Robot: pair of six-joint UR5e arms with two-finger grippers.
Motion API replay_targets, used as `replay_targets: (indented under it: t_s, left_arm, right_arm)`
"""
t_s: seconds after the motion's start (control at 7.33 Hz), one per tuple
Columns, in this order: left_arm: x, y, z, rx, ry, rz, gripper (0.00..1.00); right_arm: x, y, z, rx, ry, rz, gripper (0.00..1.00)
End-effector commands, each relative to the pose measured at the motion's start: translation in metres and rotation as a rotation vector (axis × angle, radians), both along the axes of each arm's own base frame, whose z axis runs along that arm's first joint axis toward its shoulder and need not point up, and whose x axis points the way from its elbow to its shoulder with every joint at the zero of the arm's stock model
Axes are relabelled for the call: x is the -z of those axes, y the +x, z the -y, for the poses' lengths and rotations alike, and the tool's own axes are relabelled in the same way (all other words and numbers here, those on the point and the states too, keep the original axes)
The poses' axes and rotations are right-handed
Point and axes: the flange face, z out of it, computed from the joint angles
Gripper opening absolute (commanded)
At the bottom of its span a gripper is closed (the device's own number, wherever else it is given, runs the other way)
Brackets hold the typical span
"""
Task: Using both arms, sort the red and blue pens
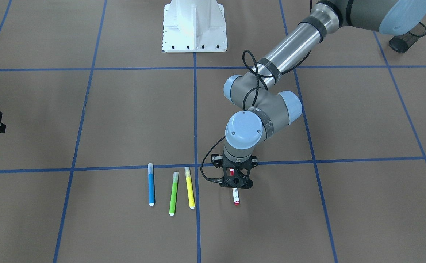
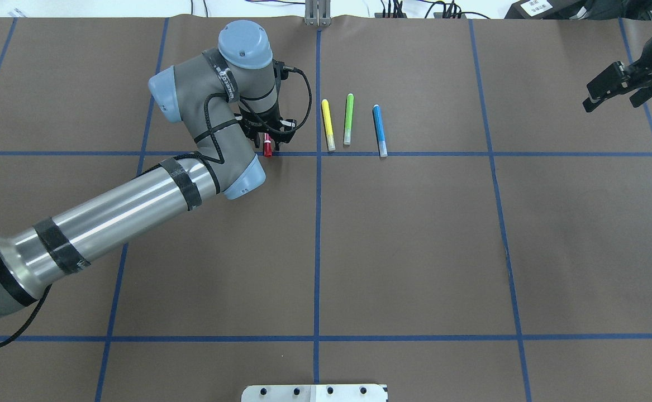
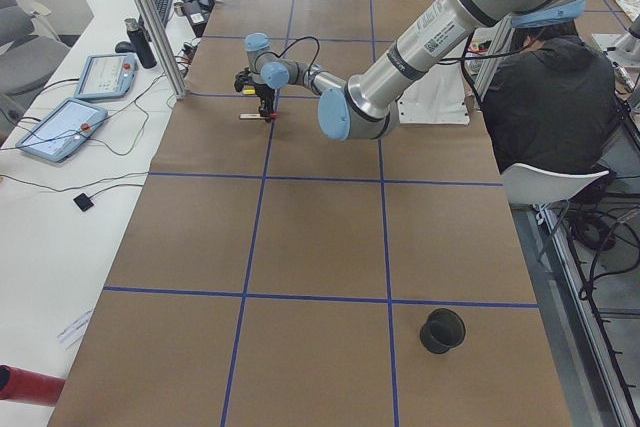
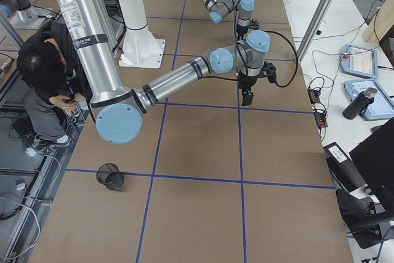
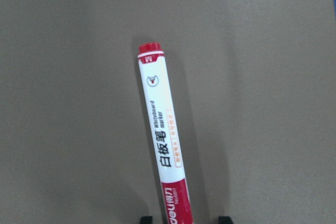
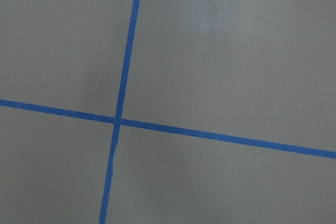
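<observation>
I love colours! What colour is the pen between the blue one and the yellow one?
It's a green pen, seen best in the front-facing view.

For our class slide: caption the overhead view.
Left gripper straddles red marker; yellow pen, green pen and blue pen lie beside.

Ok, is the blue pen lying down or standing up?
Lying down: the blue pen rests full length on the brown table, as both the front-facing and overhead views show.

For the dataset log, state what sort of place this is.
Probably a robotics lab workcell. A jointed robot arm reaches over a table covered in brown paper and gridded with blue tape. Teach pendants lie on the side bench, and a seated person is close by.
</observation>
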Motion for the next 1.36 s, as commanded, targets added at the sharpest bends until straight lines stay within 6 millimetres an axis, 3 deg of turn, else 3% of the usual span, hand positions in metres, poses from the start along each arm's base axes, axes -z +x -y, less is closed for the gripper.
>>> replay_targets:
  t_s: [0.0,0.14,0.27,0.68,0.95,1.23]
  left_arm:
    - [-0.001,0.001,-0.002,-0.001,-0.002,0.001,0.37]
    - [-0.001,0.001,-0.002,0.000,-0.004,0.002,0.07]
    - [0.000,0.000,-0.001,0.014,-0.017,-0.001,0.00]
    - [0.032,-0.026,0.009,0.065,-0.013,-0.054,0.00]
    - [0.044,-0.061,0.025,0.048,-0.089,-0.103,0.00]
    - [0.051,-0.103,0.036,0.079,-0.154,-0.078,0.00]
  right_arm:
    - [0.005,-0.006,0.009,0.004,0.003,-0.001,1.00]
    - [0.007,-0.010,0.016,0.005,0.001,-0.001,1.00]
    - [0.010,-0.011,0.020,0.004,0.002,-0.001,1.00]
    - [0.028,-0.022,0.041,-0.022,-0.016,0.005,1.00]
    - [0.058,-0.059,0.054,-0.050,-0.048,0.002,1.00]
    - [0.071,-0.107,0.075,-0.080,-0.059,0.034,0.99]
